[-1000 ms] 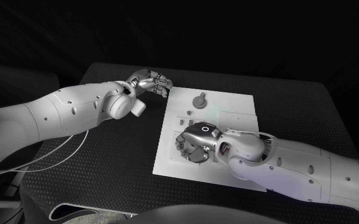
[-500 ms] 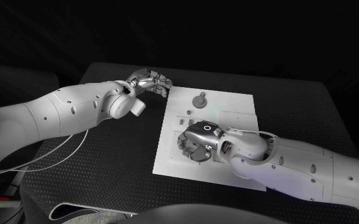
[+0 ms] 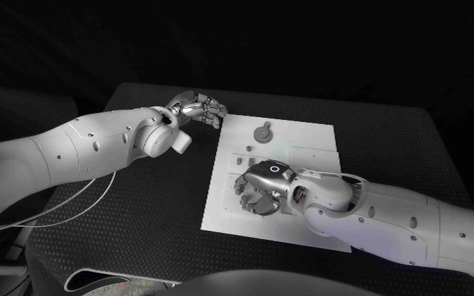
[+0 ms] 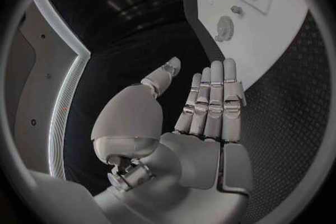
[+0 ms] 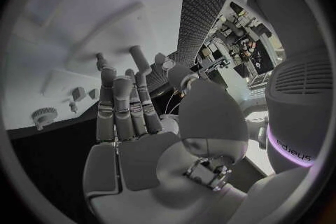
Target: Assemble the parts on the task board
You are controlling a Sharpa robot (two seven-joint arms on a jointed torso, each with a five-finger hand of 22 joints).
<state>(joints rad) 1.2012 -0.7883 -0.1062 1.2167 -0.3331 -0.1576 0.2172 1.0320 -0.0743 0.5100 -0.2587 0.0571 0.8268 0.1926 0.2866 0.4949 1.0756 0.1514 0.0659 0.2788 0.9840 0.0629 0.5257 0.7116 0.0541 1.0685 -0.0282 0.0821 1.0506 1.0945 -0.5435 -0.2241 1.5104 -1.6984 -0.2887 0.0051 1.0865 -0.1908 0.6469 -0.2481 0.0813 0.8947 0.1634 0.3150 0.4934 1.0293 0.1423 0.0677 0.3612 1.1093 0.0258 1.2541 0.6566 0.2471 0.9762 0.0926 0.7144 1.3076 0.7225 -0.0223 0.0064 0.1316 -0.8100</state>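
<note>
Two hands, neither plainly holding a part: left hand (image 3: 201, 111) hovers off the task board (image 3: 306, 138) far-left corner, fingers (image 4: 213, 95) straight and released. Right hand (image 3: 259, 188) sits low over board centre, fingers curled down; grasp unclear. Gear part (image 3: 264, 132) seated near far edge; remaining assembly looks undone. Open bench (image 3: 385, 138) around.

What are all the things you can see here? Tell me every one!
Table: one, black, under everything.
Task board: one, white, middle of the table.
Gear: one, grey, far end of the board.
Small parts: a few, grey, on the board just beyond the right hand; too small to count.
Cables: two, white, hanging below the left arm.
Left hand: silver, at the board's far left corner, holding nothing.
Right hand: silver, over the board's middle, fingers pointing down; whether it holds anything is unclear.
</note>
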